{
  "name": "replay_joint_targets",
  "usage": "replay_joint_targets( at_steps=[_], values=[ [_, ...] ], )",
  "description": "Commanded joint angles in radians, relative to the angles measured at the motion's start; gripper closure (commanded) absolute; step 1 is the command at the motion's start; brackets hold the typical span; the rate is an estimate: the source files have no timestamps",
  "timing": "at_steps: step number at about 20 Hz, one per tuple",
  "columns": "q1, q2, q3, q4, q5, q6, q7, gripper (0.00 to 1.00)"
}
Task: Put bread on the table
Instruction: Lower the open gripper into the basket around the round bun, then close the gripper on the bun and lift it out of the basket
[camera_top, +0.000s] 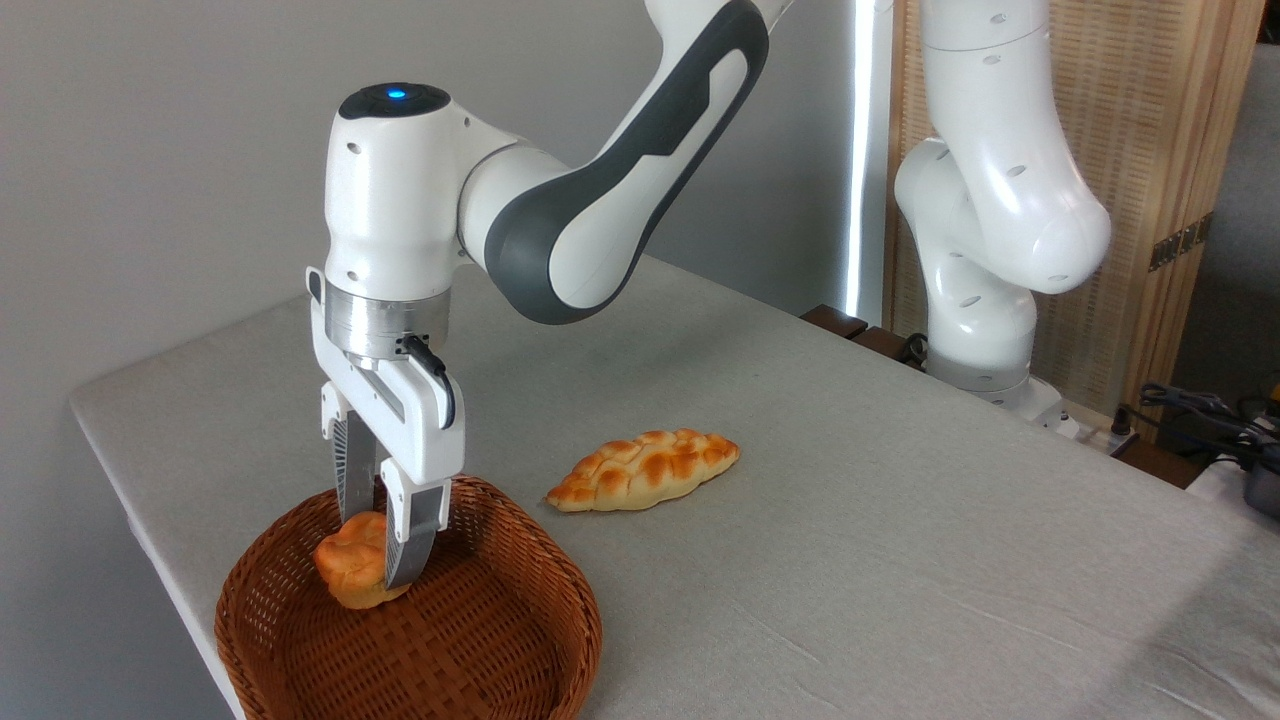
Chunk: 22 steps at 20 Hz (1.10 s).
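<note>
1. Nearest the camera sits a brown wicker basket (480, 640) on the front left part of the table (900, 560), close to the table's front edge.
2. Inside the basket, toward its rear left, is the bread (345, 575), a small orange-golden bun with a lumpy top. It appears to sit at or just above the basket floor; whether it is lifted clear cannot be told from this view.
3. Pointing straight down into the basket, the end effector (385, 545) has its two fingers open around the bread, one behind it and one across its right front side, so the bun is between them and sticks out to the left of the nearer finger.
4. Risk, as a judgement: the open fingers look off-centre, with much of the bun outside the fingers. A lumpy, tapered shape held that way could twist or slip out on the lift and fall back into the basket.
5. A second risk: the basket wall rises around the bun. A sideways move before enough height is gained could catch the rim and drag or tip the basket toward the near table edge.
6. A braided loaf (645, 468) lies on the table just right of and behind the basket. Setting the bun down there would crowd it; open cloth lies further right.
</note>
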Motion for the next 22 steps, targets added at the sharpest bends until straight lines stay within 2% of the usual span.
replay_joint_targets(
  at_steps=[1, 2, 4, 14, 18, 22],
  values=[
    [0.003, -0.004, 0.002, -0.008, -0.018, 0.020, 0.041, 0.50],
    [0.006, -0.004, 0.002, -0.008, -0.018, 0.020, 0.072, 0.55],
    [0.008, -0.004, 0.002, -0.008, -0.019, 0.018, 0.116, 0.55],
    [0.009, -0.020, 0.013, -0.005, -0.024, 0.012, 0.112, 0.54],
    [0.037, -0.087, 0.022, -0.005, -0.096, -0.011, 0.112, 0.54],
    [0.038, -0.154, 0.051, -0.005, -0.105, -0.086, 0.112, 0.52]
  ],
)
